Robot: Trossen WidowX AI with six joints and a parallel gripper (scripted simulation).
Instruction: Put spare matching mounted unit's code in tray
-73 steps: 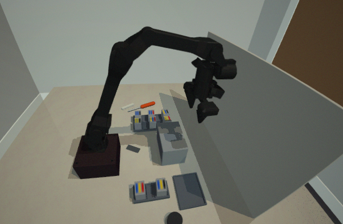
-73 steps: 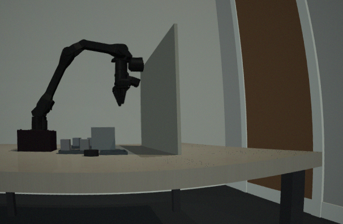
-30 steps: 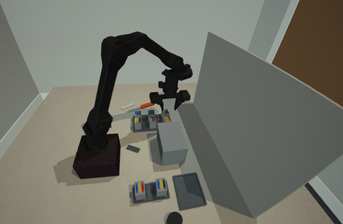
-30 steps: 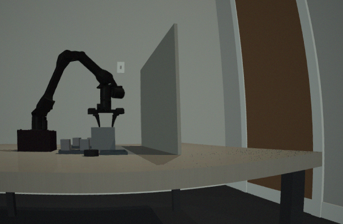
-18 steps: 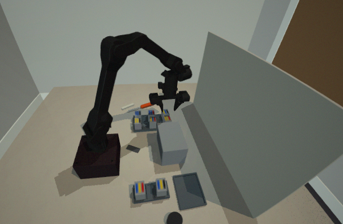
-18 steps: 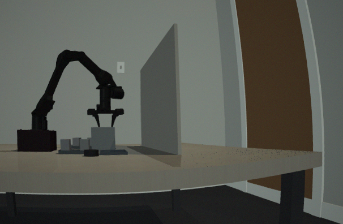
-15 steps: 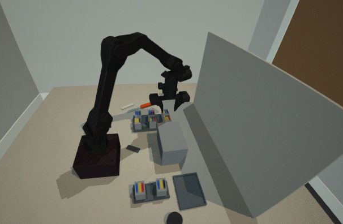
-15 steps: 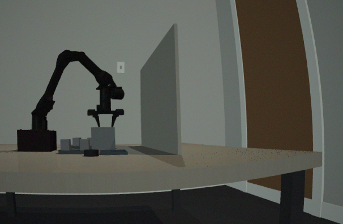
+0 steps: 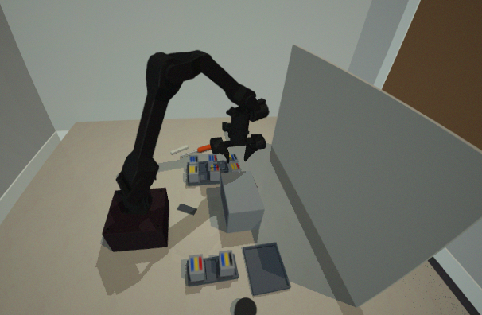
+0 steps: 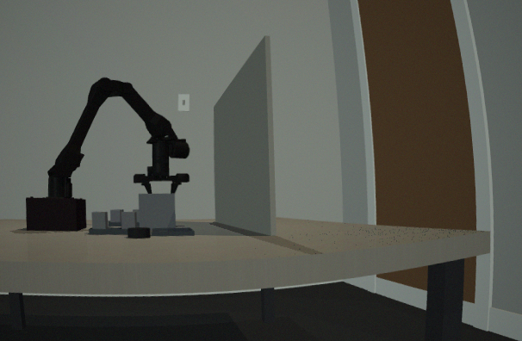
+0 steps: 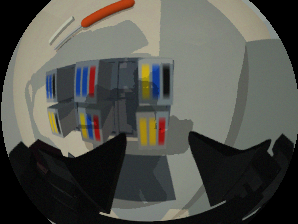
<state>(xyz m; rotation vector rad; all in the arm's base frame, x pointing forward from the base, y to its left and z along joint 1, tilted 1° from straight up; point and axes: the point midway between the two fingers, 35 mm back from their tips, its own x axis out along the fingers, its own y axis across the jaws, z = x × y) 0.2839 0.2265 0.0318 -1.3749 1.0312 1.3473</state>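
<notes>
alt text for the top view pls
A black arm holds its open, empty gripper just above a rack of striped spares, behind a grey box. Nearer the camera sit two more spares beside a tray.

The top view looks steeply down from high up on the side of the black parallel-jaw gripper [image 9: 237, 153] towards its arm's base, taking in the whole beige table top [image 9: 61, 239]. The exterior view sits far off at table-edge height, facing level across the table with the gripper [image 10: 161, 185] seen side-on. The wrist view looks straight down from just above the fingertips, close in; all three share the tall plain grey box [image 9: 242, 203] [image 10: 157, 210] [image 11: 143, 183] beside the gripper.
</notes>
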